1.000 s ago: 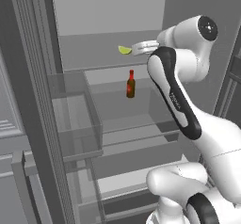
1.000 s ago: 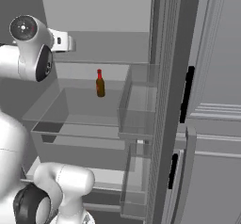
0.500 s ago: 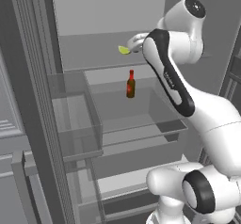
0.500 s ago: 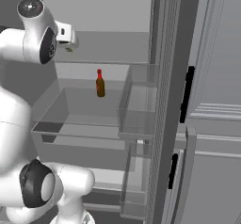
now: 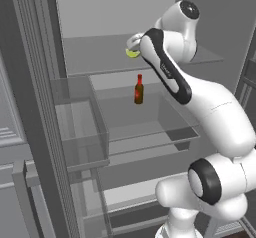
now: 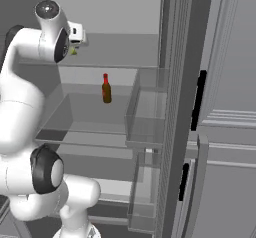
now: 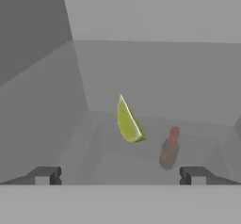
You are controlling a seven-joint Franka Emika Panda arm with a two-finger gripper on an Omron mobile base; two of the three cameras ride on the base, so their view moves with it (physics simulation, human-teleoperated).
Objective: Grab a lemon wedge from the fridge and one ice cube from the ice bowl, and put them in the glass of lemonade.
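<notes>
Spread end effector (image 7: pixel 120 175) faces the lemon wedge (image 7: pixel 128 122) on the fridge (image 5: pixel 35 107) shelf, a brown bottle (image 5: pixel 139 89) below.

Grey kitchen, flat even light

Light grey panelled cabinets (image 6: pixel 230 82) stand off to one side of the jaws; a plain grey wall (image 7: pixel 155 11) lies ahead.

Yellow-green lemon wedge (image 7: pixel 128 123) on upper fridge (image 5: pixel 30 107) shelf.

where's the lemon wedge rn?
On the fridge's upper glass shelf: the lemon wedge sits centre in the hand view, ahead of the open tool, with the brown bottle on the shelf below.
</notes>
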